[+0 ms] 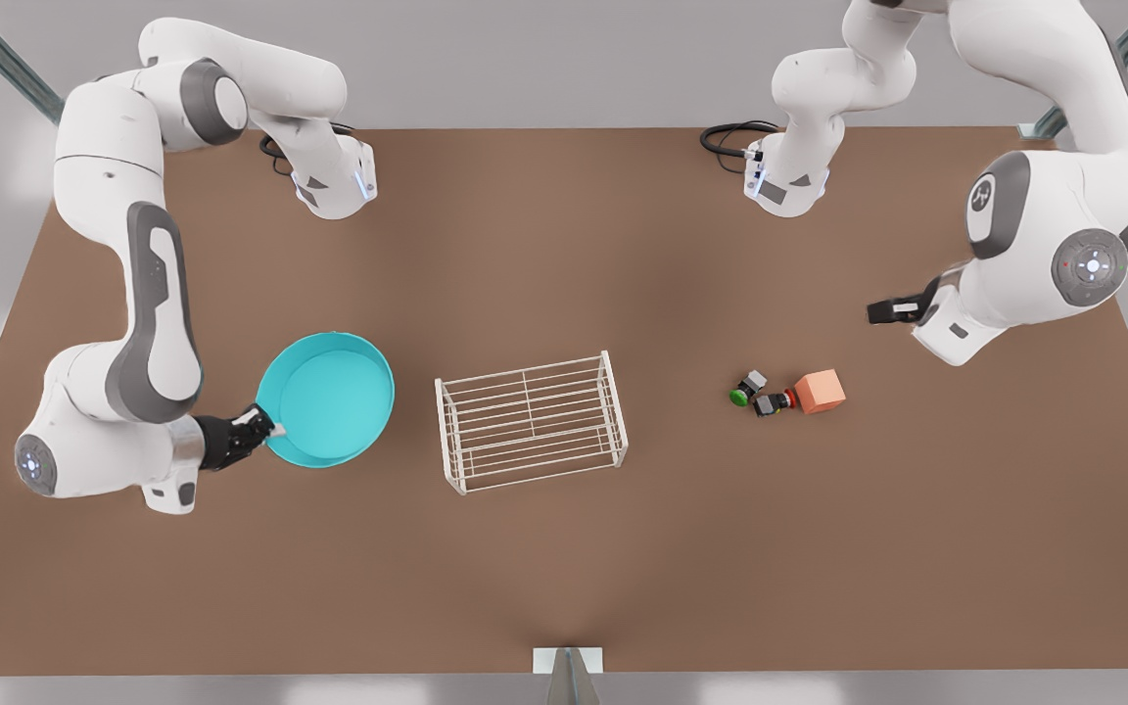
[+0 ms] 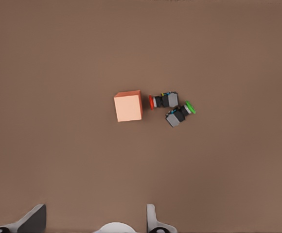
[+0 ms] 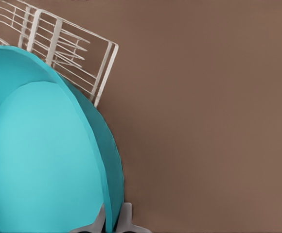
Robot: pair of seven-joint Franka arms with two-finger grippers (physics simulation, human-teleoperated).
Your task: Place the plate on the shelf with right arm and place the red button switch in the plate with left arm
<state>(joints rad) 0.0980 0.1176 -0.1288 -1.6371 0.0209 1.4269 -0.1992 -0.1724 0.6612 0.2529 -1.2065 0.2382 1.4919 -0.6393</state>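
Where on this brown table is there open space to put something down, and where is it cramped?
Bare tabletop runs behind the shelf, between it and the red button switch, and along the near edge. It is crowded where that switch, the green switch and the orange cube cluster below the open left gripper, and where the right gripper pinches the plate.

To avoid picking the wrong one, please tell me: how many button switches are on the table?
2. The red button switch lies with its cap against the salmon-orange cube. The green button switch lies just beside it, toward the shelf. None seems hidden.
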